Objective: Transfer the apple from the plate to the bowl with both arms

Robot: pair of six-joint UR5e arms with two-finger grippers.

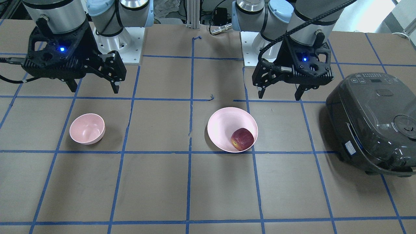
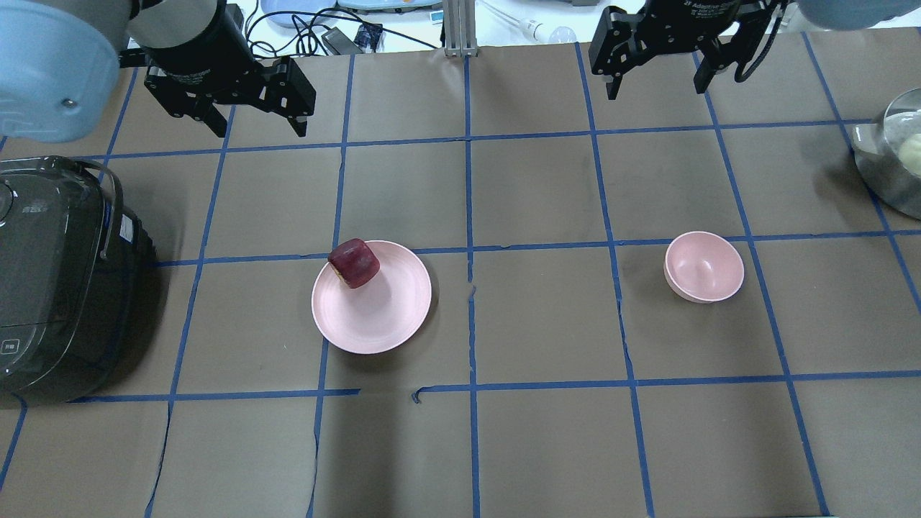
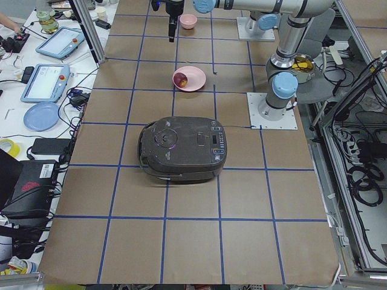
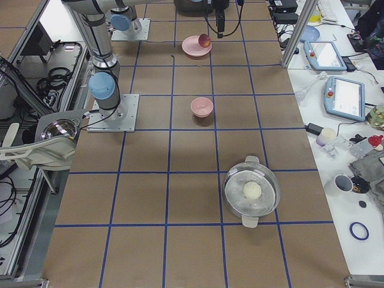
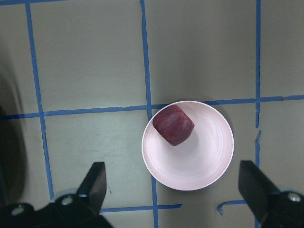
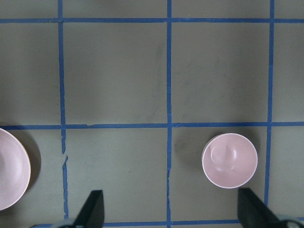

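Note:
The dark red apple lies on the pale pink plate, near its rim on the robot's left. The small pink bowl stands empty on the robot's right. My left gripper is open and empty, high above the table and back from the plate. My right gripper is open and empty, high and back from the bowl. The plate's edge also shows in the right wrist view.
A dark rice cooker with its lid shut stands at the table's far left end. A metal pot with a pale ball in it stands at the far right end. Blue tape lines grid the brown table.

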